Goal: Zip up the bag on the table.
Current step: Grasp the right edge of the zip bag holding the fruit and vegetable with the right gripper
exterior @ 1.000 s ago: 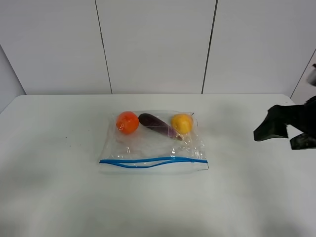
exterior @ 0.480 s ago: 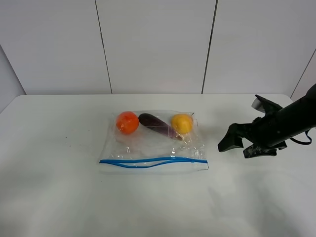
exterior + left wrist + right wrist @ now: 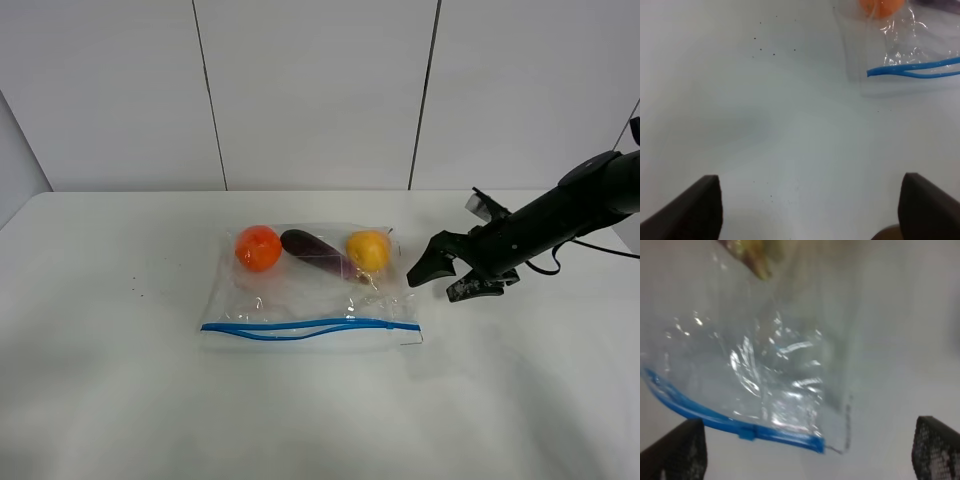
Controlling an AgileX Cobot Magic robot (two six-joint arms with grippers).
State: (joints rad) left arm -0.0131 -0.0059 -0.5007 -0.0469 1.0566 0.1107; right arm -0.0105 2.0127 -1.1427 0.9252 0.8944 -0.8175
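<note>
Clear crinkly plastic, the bag [image 3: 300,290] lies flat near the middle of the white table [image 3: 120,400], its blue zipper strip [image 3: 310,327] along the near edge, the strip's two lines parted in the middle. Inside, along the far edge, sit an orange toy [image 3: 258,248], a purple one [image 3: 318,253] and a yellow one [image 3: 368,250]. The right claw [image 3: 432,288] hovers spread wide just beside the bag's right edge. The left claw [image 3: 810,210], also spread wide, hangs over bare table, apart from the bag's left corner.
</note>
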